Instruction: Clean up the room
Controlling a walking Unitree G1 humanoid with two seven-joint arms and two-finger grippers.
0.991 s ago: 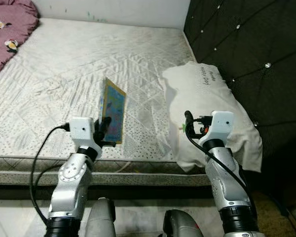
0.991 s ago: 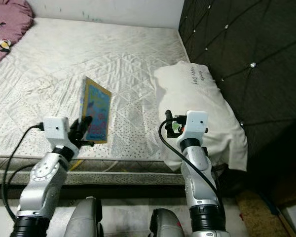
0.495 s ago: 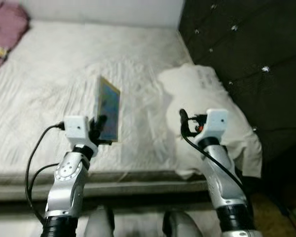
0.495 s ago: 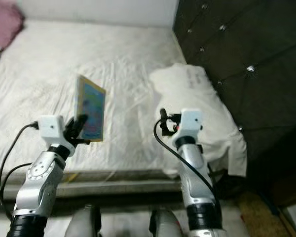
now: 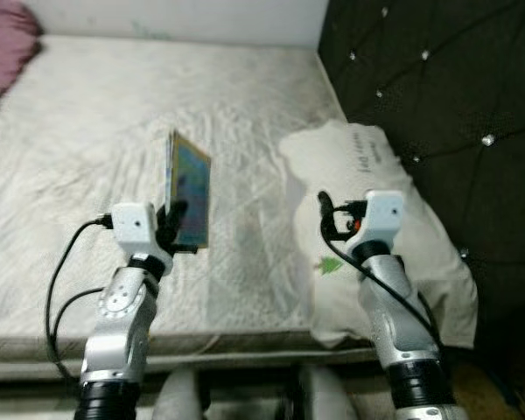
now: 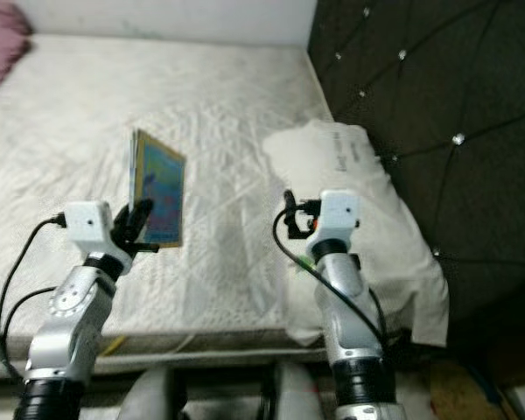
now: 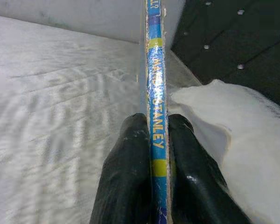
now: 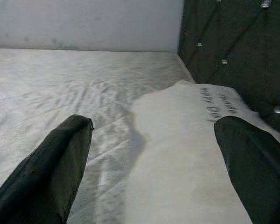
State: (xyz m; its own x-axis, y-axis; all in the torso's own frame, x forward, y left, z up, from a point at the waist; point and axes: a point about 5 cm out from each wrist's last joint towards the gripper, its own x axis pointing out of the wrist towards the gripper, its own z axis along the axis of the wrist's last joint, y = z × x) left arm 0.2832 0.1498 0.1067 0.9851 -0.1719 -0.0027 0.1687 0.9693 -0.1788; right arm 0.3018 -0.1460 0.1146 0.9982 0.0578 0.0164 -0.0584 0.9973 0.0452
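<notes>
Our left tool [image 7: 151,154] pinches a thin book [image 5: 189,199] upright above the bed [image 5: 87,131]; it may slip. Our right tool [image 8: 154,154] gapes empty over the pillow [image 5: 367,227].

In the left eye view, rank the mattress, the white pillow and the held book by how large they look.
1. mattress, by far the largest.
2. white pillow, against the dark headboard.
3. book, held upright in the left gripper; it is raised nearer the camera, so its real size is smaller still.
</notes>
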